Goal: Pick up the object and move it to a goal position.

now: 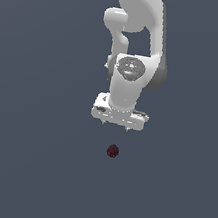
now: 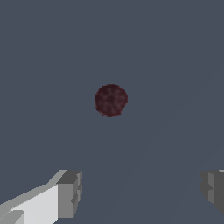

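Note:
The object, a small dark maroon mottled ball (image 1: 113, 151), lies on the flat grey-blue surface. In the exterior view my white gripper (image 1: 115, 125) hangs above it, pointing down, with a gap between the fingertips and the ball. In the wrist view the ball (image 2: 111, 100) sits ahead of the gripper (image 2: 142, 192), apart from it. The two grey fingertips (image 2: 70, 192) stand wide apart with nothing between them. The gripper is open and empty.
The white arm (image 1: 138, 40) rises above the gripper to the top of the exterior view. The plain grey-blue surface (image 1: 29, 168) stretches all around the ball, with nothing else showing on it.

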Robot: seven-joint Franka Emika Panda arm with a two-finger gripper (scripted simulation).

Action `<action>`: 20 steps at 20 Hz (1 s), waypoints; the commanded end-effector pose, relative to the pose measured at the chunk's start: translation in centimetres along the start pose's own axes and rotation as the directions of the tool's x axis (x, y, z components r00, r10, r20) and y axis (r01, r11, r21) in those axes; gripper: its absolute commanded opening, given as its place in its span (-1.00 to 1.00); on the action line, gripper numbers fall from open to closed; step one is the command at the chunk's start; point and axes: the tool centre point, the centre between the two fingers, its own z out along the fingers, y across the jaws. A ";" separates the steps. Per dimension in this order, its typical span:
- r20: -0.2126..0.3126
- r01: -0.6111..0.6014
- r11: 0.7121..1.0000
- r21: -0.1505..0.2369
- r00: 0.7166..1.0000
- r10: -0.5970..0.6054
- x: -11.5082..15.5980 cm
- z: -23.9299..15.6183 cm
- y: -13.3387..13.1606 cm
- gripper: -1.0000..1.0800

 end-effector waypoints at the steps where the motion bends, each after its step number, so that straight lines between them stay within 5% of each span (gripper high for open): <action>1: -0.003 -0.055 0.998 0.001 0.998 0.055 0.7 0.6 -0.2 0.92; 7: -0.012 -0.214 0.977 0.005 0.977 0.214 2.7 2.4 -0.9 0.92; 20: -0.031 -0.468 0.884 0.011 0.883 0.468 5.8 5.7 -2.0 0.92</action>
